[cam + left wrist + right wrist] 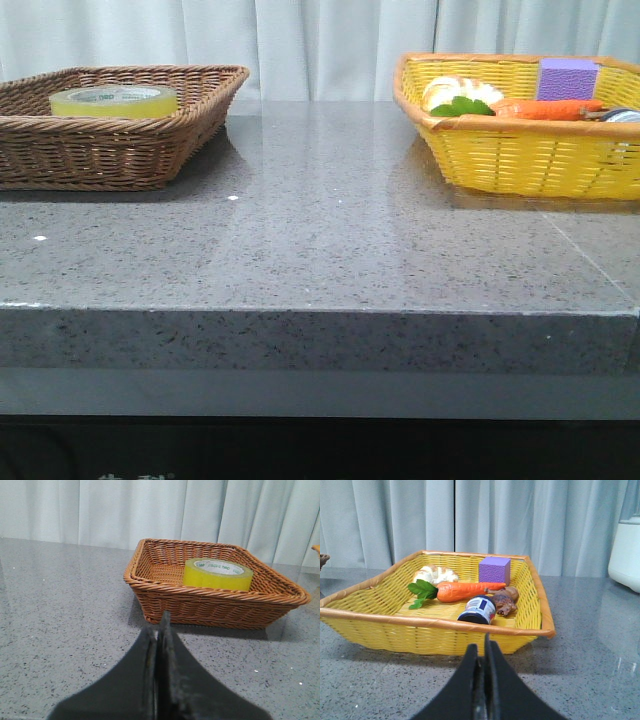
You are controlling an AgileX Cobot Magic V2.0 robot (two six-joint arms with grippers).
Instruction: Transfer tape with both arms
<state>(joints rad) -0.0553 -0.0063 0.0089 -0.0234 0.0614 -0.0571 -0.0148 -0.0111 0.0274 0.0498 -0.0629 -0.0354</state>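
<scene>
We see the tape (pixel 218 574) lying flat, hole up, in the brown basket (pixel 150 595) on the worktop (pixel 320 240), ahead of our left claw (pixel 159 630), the nearer one. Both claws, left and right (pixel 483 652), are pressed together, empty.

A: Even, soft brightness; the polished table (pixel 330 220) carries pale reflections of the curtain (pixel 320 45).

B: Shadows are faint under each basket. The left tool (pixel 161 630) and right tool (pixel 483 650) blur slightly, close to the lens.
</scene>
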